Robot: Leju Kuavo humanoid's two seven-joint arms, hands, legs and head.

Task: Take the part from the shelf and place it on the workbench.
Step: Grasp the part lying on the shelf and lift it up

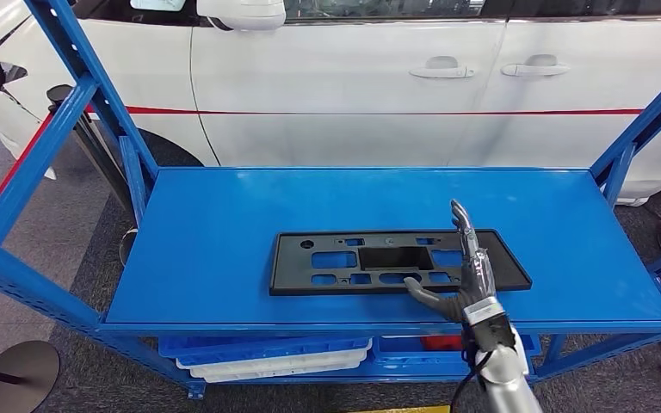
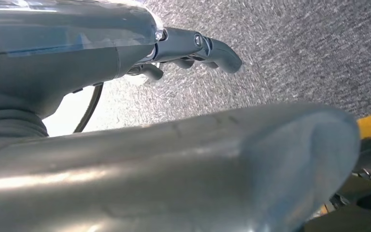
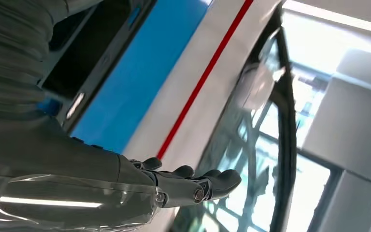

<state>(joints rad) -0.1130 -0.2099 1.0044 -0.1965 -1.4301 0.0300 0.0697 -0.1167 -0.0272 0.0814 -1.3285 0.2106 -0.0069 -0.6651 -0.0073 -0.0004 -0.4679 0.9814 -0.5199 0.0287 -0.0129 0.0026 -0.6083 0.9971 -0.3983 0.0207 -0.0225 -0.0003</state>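
Head view shows the black part [image 1: 396,261] lying flat on the blue shelf [image 1: 224,206], with the right hand [image 1: 465,275] over its right end, fingers [image 1: 463,225] stretched straight and apart, thumb out to the side, gripping nothing. Left wrist view has the left hand [image 2: 193,48] over grey carpet [image 2: 294,53], fingers loosely bent and holding nothing. Behind the shelf stands a white car [image 1: 353,77].
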